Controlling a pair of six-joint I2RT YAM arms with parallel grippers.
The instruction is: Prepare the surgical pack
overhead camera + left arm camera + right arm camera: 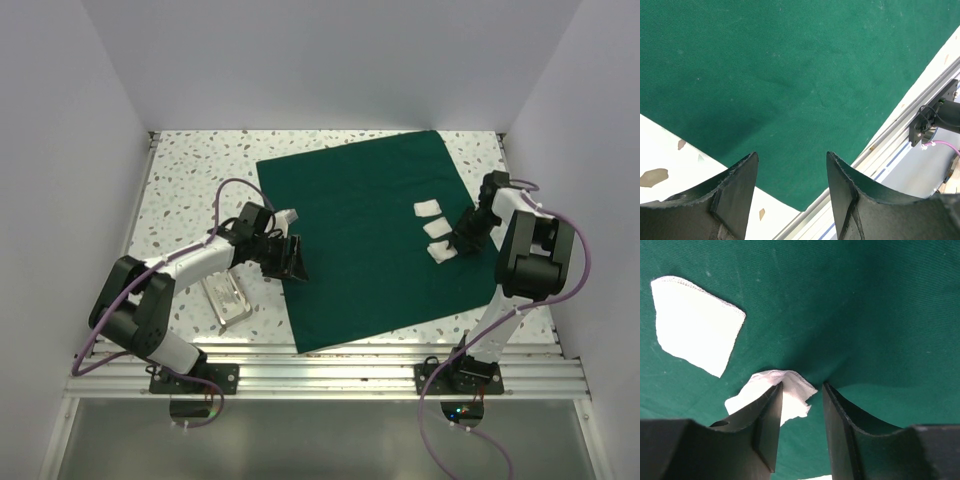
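Figure. Overhead and wrist views of both arms at the surgical pack (pixel 370 240), which lay unfolded as one broad dark green sheet across the middle of the table (pixel 190 170), its lower corner reaching the rail (pixel 330 372) at the bottom of the frame.

Left arm: it was folded at the elbow in the lower left of the overhead view, its forearm running toward the centre. The left gripper (pixel 292 262) sat at the left-hand edge of the sheet. In its wrist view the left gripper (pixel 792 157) pointed down over the cloth's edge, with its fingers (pixel 740 185) set well apart and nothing between them.

Right arm: it rose at the right of the frame and bent back down onto the sheet. The right gripper (pixel 462 243) stood just beside the white squares. In its wrist view the right gripper (pixel 802 387) had its tips down on the green cloth and its fingers (pixel 767 425) parted. A crumpled square (pixel 790 390) touched the frame-left finger and lay partly in the gap, without being clamped.

Count: one green sheet and three white gauze squares (pixel 437 229), set in a short column on the right part of the sheet. One flat square (pixel 695 335) showed at the upper left of the right wrist view. One clear tray (pixel 228 298) lay on the bare table below the left forearm, apart from the sheet.
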